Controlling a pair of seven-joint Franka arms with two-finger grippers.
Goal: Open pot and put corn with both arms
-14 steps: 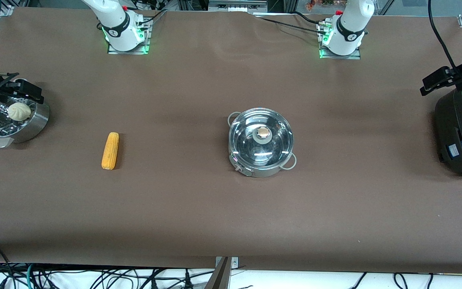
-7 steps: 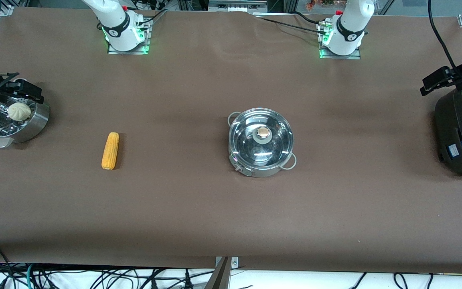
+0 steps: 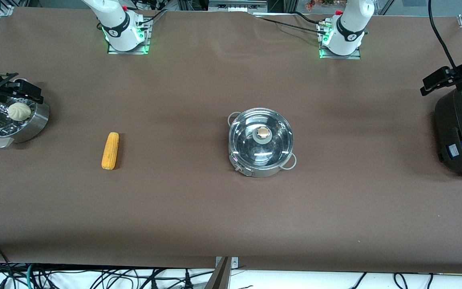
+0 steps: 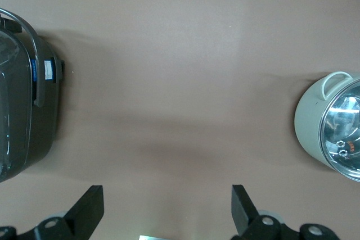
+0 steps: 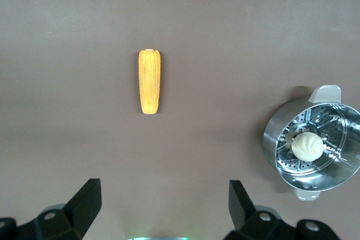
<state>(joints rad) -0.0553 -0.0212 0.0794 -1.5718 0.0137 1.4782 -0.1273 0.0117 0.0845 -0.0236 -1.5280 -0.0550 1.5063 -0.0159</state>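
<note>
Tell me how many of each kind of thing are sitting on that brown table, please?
Lidded steel pot: 1
Corn: 1
Steel steamer bowl: 1
White bun, in the steamer bowl: 1
Black cooker: 1
Total: 5

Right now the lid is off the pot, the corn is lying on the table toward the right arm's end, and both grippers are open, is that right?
Not quite: the lid is on the pot, as the front view shows. The rest holds: the corn lies on the table toward the right arm's end, and the left gripper and right gripper are both open.
</note>
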